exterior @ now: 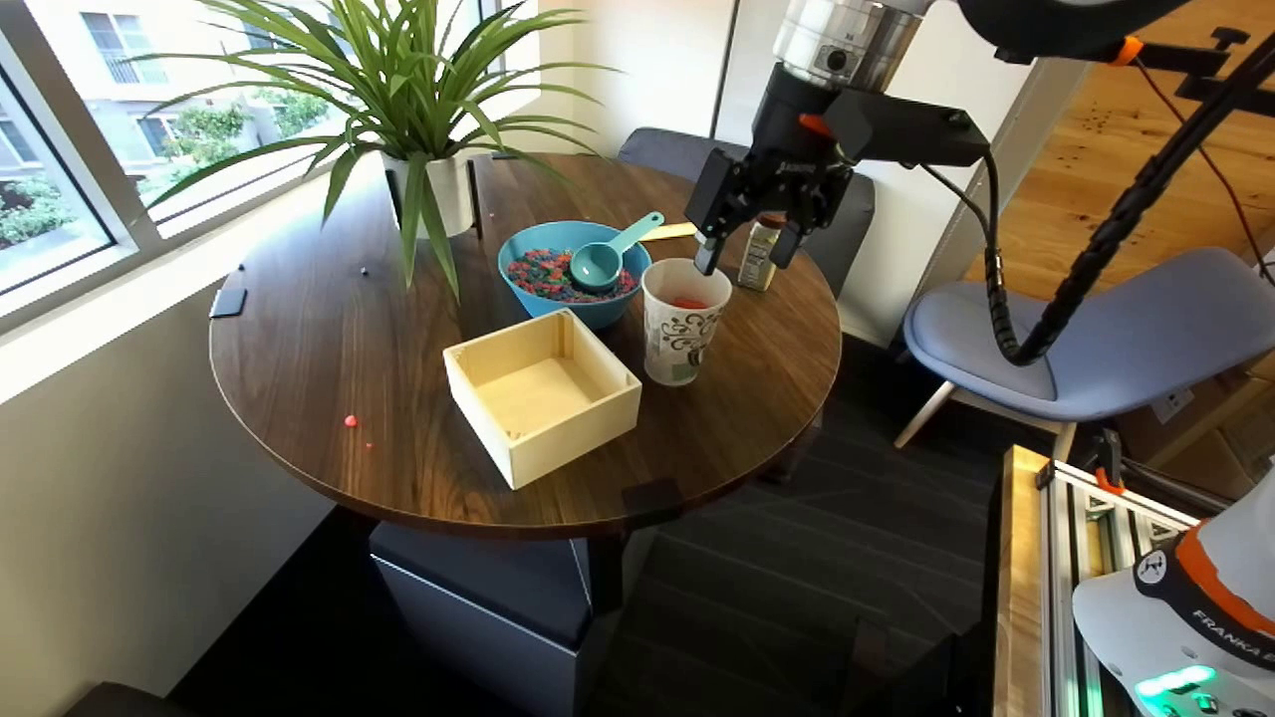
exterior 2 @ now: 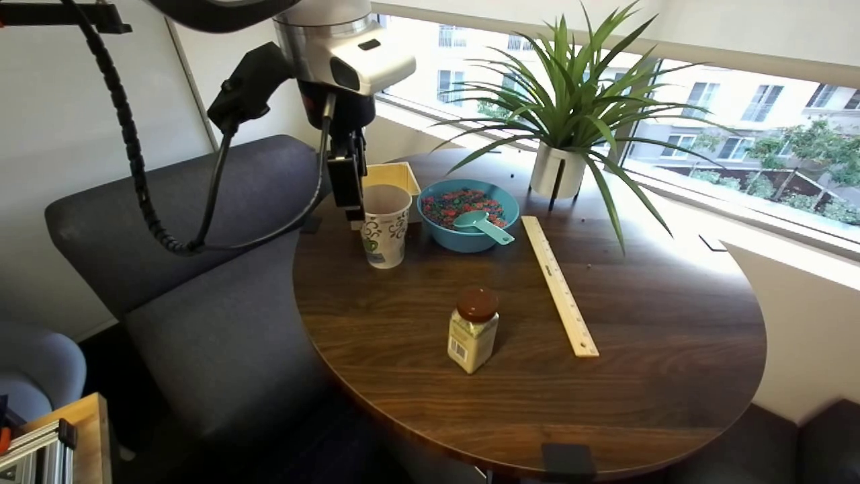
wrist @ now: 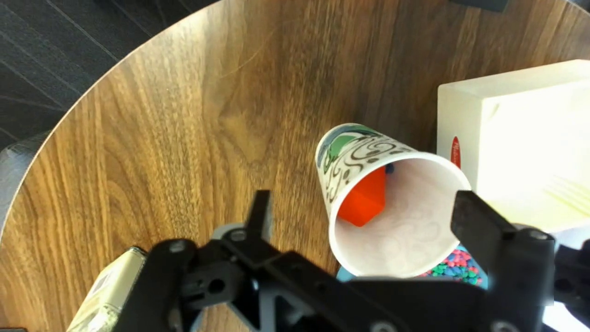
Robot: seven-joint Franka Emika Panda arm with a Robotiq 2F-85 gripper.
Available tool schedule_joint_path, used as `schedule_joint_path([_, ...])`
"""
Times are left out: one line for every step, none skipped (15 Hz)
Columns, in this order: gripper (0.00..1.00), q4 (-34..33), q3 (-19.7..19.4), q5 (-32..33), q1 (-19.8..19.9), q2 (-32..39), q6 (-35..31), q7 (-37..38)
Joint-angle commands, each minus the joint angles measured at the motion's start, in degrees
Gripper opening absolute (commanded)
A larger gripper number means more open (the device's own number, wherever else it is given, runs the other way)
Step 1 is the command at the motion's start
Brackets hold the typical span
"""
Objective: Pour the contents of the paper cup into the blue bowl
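Observation:
The paper cup (exterior: 680,344) stands upright on the table beside the blue bowl (exterior: 573,310); both also show in an exterior view as cup (exterior 2: 384,238) and bowl (exterior 2: 463,240). In the wrist view, an orange-red faceted piece (wrist: 366,198) and a small dark blue bit (wrist: 390,168) lie inside the cup (wrist: 355,152). The bowl holds many small coloured bits and a teal scoop (exterior 2: 478,222). My gripper (wrist: 364,207) is open and empty above the cup. In the wrist view one finger overlaps the cup's rim; the other is apart from it. Contact cannot be told.
A pale wooden square box (exterior: 573,443) stands close to the cup and bowl. A seasoning bottle with a brown lid (exterior 2: 472,336) and a wooden ruler (exterior 2: 557,282) are on the table. A potted plant (exterior 2: 557,175) stands behind the bowl. The round table's edge curves near the cup.

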State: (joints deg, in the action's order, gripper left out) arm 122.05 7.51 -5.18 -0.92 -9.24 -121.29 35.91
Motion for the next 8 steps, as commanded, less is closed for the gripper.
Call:
schedule_joint_path([1.0,-1.76,-1.19,-1.19,-0.37,2.11,1.9,-1.11])
schedule_joint_path([0.9,-1.7,-1.36,-1.84,-0.48,2.54,1.01,-1.25])
schedule_joint_path([0.83,-1.64,-1.47,-2.38,-0.59,2.95,0.02,-1.4])
schedule_joint_path([0.72,-1.74,-1.53,-2.9,-0.73,3.38,-0.6,-1.84])
schedule_joint_path([0.73,-2.04,-1.58,-3.34,-0.96,3.97,-0.75,-3.77])
schedule_joint_path([0.76,-2.44,-1.71,-3.74,-1.12,4.54,-0.56,-6.57])
schedule_joint_path([0.8,-3.31,-1.81,-3.85,-1.18,5.11,0.25,-9.23])
schedule_joint_path([0.78,-4.31,-1.89,-3.65,-1.17,5.66,1.32,-11.9])
